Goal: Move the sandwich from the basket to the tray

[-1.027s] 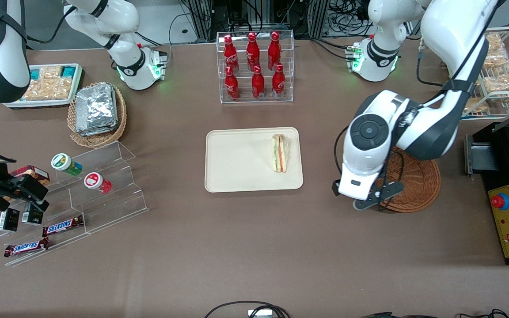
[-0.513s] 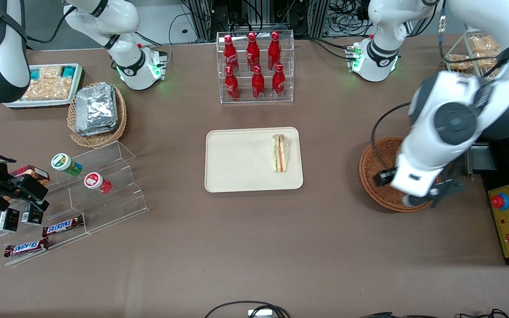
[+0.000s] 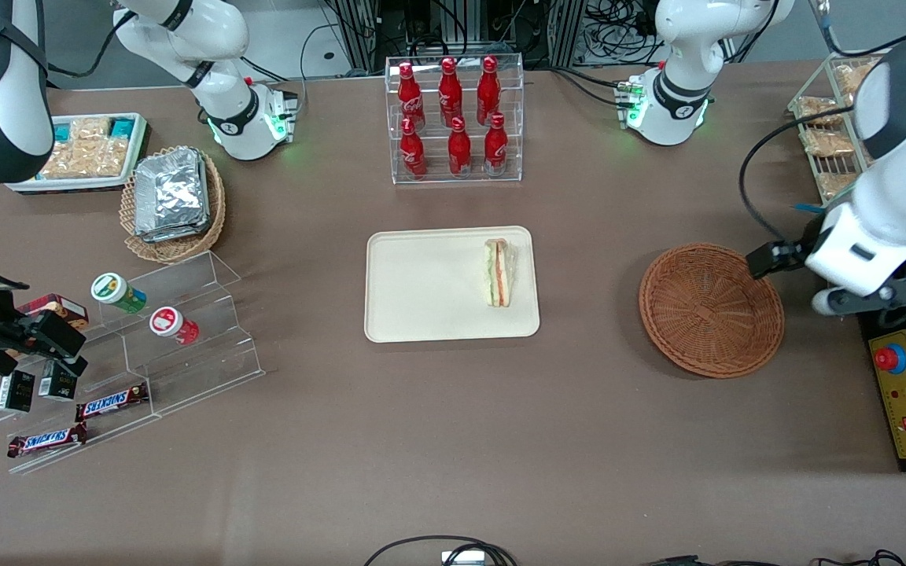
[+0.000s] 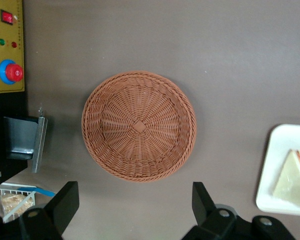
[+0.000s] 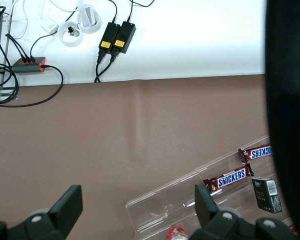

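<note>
Front view: high overhead, looks down on whole desk (image 3: 453,440). Left wrist view: above basket (image 4: 139,125), faces straight down, nearer; shares basket (image 3: 711,309), tray (image 3: 429,283) edge, sandwich (image 4: 294,177) with front. Hand (image 4: 135,212) over desk beside basket, 6 o'clock of it there, fingers spread.

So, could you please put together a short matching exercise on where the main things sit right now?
Things:
1. sandwich
2. basket
3. hand
4. tray

States:
A. open, holding nothing, raised near the red stop button at the working arm's end of the table
B. holds nothing, on the table toward the working arm's end
C. lying on the tray, near its edge toward the basket
D. mid-table, nearer the front camera than the red bottles

Pairs: 1-C, 2-B, 3-A, 4-D
</note>
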